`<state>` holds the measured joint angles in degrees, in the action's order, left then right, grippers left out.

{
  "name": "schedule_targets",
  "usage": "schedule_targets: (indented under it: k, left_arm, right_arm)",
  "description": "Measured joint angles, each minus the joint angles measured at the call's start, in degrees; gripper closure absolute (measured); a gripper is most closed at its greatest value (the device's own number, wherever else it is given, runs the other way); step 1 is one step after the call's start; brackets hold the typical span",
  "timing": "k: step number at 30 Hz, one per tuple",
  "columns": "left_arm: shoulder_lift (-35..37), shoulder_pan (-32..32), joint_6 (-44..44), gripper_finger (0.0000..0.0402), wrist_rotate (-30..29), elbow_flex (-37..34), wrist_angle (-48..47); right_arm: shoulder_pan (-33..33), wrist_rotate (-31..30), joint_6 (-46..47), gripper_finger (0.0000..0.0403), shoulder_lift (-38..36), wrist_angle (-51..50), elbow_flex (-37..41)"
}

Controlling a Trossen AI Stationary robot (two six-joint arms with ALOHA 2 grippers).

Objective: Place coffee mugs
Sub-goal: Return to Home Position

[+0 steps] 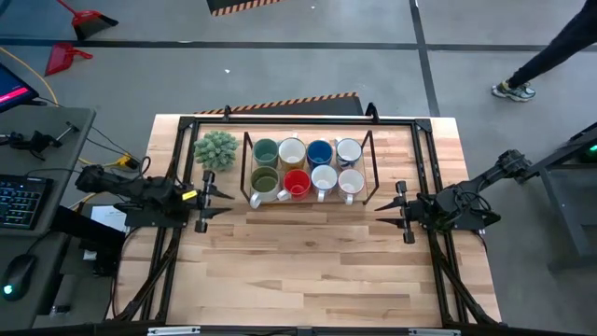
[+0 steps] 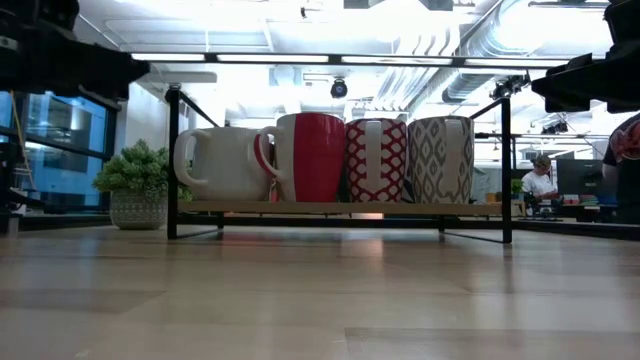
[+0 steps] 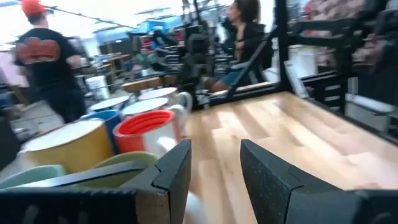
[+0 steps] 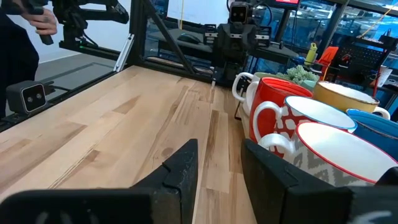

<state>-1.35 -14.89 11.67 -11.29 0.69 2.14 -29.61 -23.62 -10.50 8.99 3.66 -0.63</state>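
The left hand [image 1: 207,197] hung open and empty above the table [image 1: 308,280]. Its fingers [image 3: 174,174] were parted with nothing between them, and it pointed in toward the table's middle. The right hand [image 1: 401,211] faced it from the other side, also open and holding nothing.

Between them stood the shelf [image 2: 340,208]. Its long axis ran across the table from one arm toward the other, so each hand faced one short end of it. Neither hand touched the shelf. Both were near it, and neither was clearly the nearer.

All eight mugs [image 1: 320,151] sat on the shelf in two rows of four. The red mug [image 1: 297,183] was in the front row, second from the left arm's end. The end mug beside it turned its handle out toward the left hand. The plant [image 1: 215,149] stood just beside that same end of the shelf, toward the table's far edge.

Nothing showed that a placing was finished, with only the withdrawal left to do. The safe way out for each hand seemed to be straight back along the shelf's long axis, away from its end. The left hand had less room to spare, with the jutting handle and the plant close by.
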Motion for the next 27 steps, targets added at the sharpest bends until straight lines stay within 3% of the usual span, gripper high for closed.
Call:
schedule_targets:
  k: [13,27]
  left_arm:
    - [-5.8,11.0,-1.2,0.0273,0.0,0.0,0.1]
    - [-9.2,12.3,-1.0,0.0273,-0.3,0.0,0.2]
  right_arm:
    - [0.0,0.0,0.0,0.0295,0.0,0.0,0.0]
    - [0.0,0.0,0.0,0.0295,0.0,0.0,0.0]
